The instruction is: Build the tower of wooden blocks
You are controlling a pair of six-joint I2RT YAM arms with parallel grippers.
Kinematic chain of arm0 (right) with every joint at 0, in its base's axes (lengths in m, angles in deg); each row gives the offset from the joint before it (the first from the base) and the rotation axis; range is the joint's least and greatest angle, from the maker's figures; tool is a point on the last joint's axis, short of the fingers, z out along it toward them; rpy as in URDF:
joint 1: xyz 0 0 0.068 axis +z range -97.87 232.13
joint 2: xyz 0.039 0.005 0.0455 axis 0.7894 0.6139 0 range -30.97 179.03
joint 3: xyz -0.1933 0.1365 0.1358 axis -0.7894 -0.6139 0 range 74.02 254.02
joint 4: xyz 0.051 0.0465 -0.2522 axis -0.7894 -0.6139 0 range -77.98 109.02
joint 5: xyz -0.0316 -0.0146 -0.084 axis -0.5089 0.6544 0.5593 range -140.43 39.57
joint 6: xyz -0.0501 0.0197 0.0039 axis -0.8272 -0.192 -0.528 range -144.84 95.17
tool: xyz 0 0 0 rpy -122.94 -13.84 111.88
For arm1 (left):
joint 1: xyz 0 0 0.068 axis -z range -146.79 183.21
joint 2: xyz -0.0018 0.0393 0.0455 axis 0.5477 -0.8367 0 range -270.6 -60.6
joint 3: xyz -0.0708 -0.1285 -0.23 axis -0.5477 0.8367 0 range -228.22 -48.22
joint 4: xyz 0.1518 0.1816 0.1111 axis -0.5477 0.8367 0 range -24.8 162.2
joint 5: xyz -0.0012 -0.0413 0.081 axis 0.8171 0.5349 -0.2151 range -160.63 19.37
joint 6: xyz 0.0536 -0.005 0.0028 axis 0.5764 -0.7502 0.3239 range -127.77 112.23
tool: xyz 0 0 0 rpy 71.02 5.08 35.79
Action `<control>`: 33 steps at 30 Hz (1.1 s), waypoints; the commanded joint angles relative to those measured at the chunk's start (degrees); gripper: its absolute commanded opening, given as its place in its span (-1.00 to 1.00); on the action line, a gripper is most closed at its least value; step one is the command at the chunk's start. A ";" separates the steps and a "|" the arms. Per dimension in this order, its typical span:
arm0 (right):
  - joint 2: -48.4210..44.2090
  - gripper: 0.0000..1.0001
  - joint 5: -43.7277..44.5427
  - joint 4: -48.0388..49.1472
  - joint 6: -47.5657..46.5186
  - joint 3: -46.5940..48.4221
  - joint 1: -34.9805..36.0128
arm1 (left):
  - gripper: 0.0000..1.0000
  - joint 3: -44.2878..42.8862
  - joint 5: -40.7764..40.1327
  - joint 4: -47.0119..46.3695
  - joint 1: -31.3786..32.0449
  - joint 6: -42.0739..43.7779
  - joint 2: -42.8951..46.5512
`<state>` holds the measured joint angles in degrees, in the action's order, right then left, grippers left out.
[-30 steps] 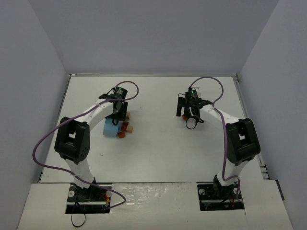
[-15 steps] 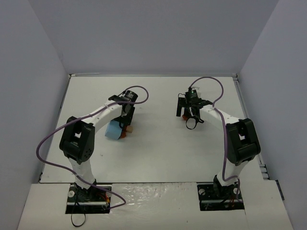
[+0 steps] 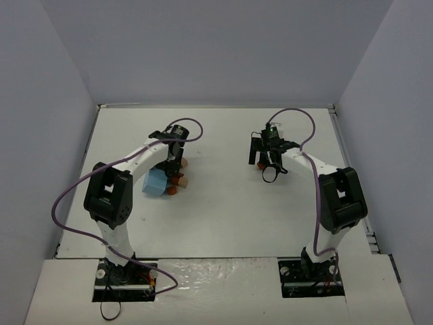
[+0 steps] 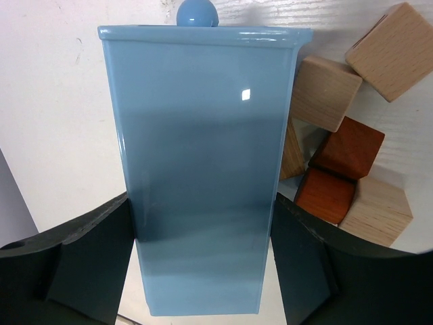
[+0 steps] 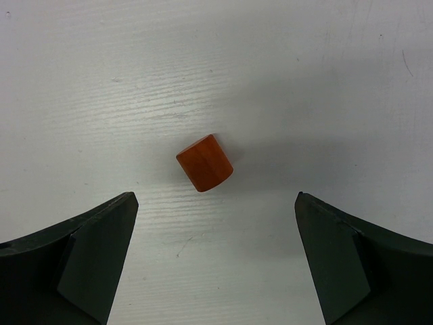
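My left gripper is shut on a tall light-blue box, a dark finger pressed to each long side. Just right of the box lies a cluster of wood blocks: two reddish-brown ones and several light tan ones. From above, the box sits under the left gripper, with the blocks beside it. My right gripper stands open above the table. A single reddish-brown block lies ahead of its fingertips, apart from both.
The box has a small round blue knob at its far end. Grey walls enclose the white table on three sides. Purple cables loop off both wrists. The right gripper hangs at mid-table right.
The left wrist swung right and then partly back, turning the blue box it holds beside the blocks. The right arm has not moved.
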<state>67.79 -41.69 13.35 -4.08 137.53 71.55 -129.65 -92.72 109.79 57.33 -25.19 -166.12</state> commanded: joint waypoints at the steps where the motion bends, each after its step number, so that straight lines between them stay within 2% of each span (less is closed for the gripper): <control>1: -3.84 1.00 1.72 0.40 -0.45 0.30 -0.43 | -1.00 -1.63 1.44 1.72 -2.85 -0.42 0.49; 5: -3.62 1.00 1.70 0.40 -0.29 0.17 -0.35 | -1.00 -2.57 3.65 1.65 -3.67 -0.52 0.53; 11: -3.56 1.00 1.42 0.40 -0.34 0.69 -0.35 | -1.00 -4.29 7.58 1.64 0.31 -2.66 2.71; 14: -4.00 1.00 2.04 0.40 -0.54 0.30 -0.43 | -1.00 -1.55 3.34 1.37 -0.18 -1.92 2.13; 23: -3.84 1.00 1.75 0.40 -0.40 0.27 -0.44 | -1.00 -1.24 0.18 3.00 -3.47 -1.92 2.46; 26: -3.91 1.00 1.72 0.40 -0.29 0.22 -0.44 | -1.00 -2.52 -0.04 3.61 -2.43 -1.46 2.95; 27: -4.07 1.00 1.72 0.40 -0.34 0.22 -0.37 | -1.00 -3.65 -0.13 4.49 -0.22 -1.55 3.53; 30: -4.52 1.00 2.23 0.40 -0.45 0.04 -0.44 | -1.00 -2.77 -5.10 2.56 3.25 -1.00 6.13; 32: -4.33 1.00 1.94 0.40 -0.42 0.07 -0.47 | -1.00 -2.66 2.27 4.00 -1.09 -2.32 3.13; 33: -4.30 1.00 1.67 0.40 -0.36 0.14 -0.51 | -1.00 -2.67 2.27 4.31 -1.99 -2.39 2.27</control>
<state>67.09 -41.54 13.35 -4.10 137.37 71.55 -130.53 -92.61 111.83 57.99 -26.89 -165.42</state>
